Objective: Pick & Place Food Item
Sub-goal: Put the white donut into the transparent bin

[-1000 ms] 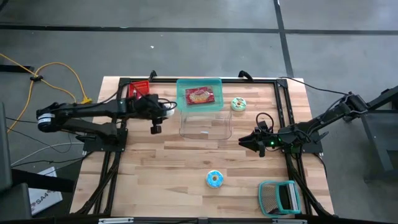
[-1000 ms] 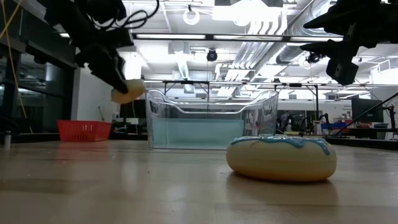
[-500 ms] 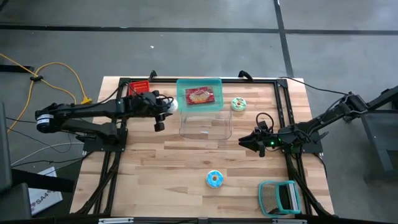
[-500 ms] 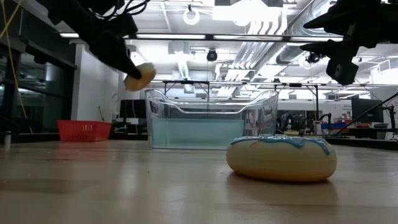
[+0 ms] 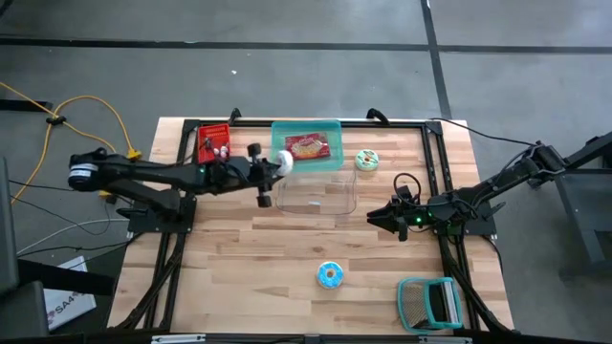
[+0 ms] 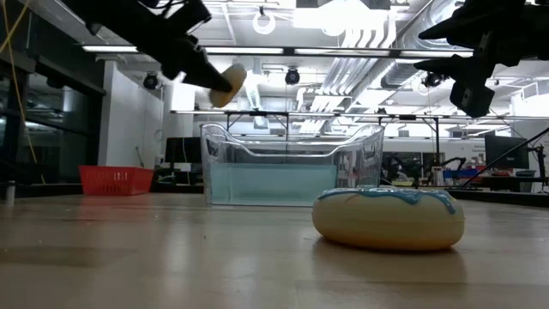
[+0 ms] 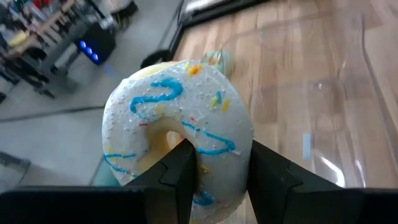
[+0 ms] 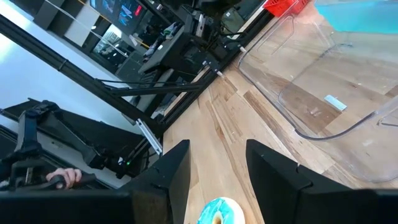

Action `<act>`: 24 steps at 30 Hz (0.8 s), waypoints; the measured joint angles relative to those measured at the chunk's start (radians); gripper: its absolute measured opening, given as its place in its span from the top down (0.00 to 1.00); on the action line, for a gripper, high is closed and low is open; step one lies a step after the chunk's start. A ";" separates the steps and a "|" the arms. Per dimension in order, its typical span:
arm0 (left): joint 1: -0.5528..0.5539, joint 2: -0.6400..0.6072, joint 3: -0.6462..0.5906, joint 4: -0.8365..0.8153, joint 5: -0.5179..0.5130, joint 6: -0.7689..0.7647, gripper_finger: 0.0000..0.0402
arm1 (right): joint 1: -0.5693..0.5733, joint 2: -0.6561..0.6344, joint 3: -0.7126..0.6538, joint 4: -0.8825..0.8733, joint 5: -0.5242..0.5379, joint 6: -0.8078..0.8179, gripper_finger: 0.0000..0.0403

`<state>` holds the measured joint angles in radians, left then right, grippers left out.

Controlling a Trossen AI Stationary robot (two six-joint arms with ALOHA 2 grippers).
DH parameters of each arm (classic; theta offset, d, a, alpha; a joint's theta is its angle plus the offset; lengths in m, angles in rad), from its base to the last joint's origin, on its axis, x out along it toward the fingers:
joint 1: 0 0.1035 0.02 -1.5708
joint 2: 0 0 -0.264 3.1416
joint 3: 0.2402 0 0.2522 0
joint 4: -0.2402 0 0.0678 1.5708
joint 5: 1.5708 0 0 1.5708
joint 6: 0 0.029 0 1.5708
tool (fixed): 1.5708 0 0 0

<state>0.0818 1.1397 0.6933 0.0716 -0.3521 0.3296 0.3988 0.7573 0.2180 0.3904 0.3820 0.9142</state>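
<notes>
A white-iced donut (image 7: 180,118) with blue squiggles and sprinkles sits in my shut left gripper (image 7: 217,165). In the high view the donut (image 5: 284,161) is at the left rim of the clear container (image 5: 316,191); in the low view it (image 6: 227,83) hangs above and just right of the container's left wall (image 6: 208,163). The container stands on the table, against the near edge of a teal lid (image 5: 306,158). My right gripper (image 5: 375,218) waits open just off the container's near right corner, holding nothing. My left gripper pinches one side of the donut's ring (image 7: 217,140) between its two fingers. One finger (image 7: 180,165) stands at the hole and the other (image 7: 267,171) on the outer rim. The fingers come from the table's left, slanting slightly down. The donut is lifted clear, standing on edge.
A red packet (image 5: 307,147) lies on the teal lid. A green-iced donut (image 5: 366,160) lies right of the lid, a blue-iced donut (image 5: 330,275) near the front, a teal rack (image 5: 430,302) at the front right, and a red basket (image 5: 213,143) at the back left.
My left gripper has carried the donut toward the table's right edge and upward, from beside the red basket to the container's left rim. It has tipped from pointing steeply down to nearly level. It has stayed shut on the donut.
</notes>
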 joint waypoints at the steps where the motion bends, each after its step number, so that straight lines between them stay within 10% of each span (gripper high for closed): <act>1: -0.006 0.022 0.000 0.035 -0.004 0.003 0.72 | 0.000 0.000 0.000 0.000 0.000 0.000 0.64; 24: -0.037 0.373 0.292 0.073 -0.016 -0.034 0.72 | 0.000 0.000 0.000 -0.001 0.000 0.000 0.64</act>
<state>0.0448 1.5129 0.9855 0.1448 -0.3679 0.2956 0.3988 0.7570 0.2176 0.3892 0.3820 0.9143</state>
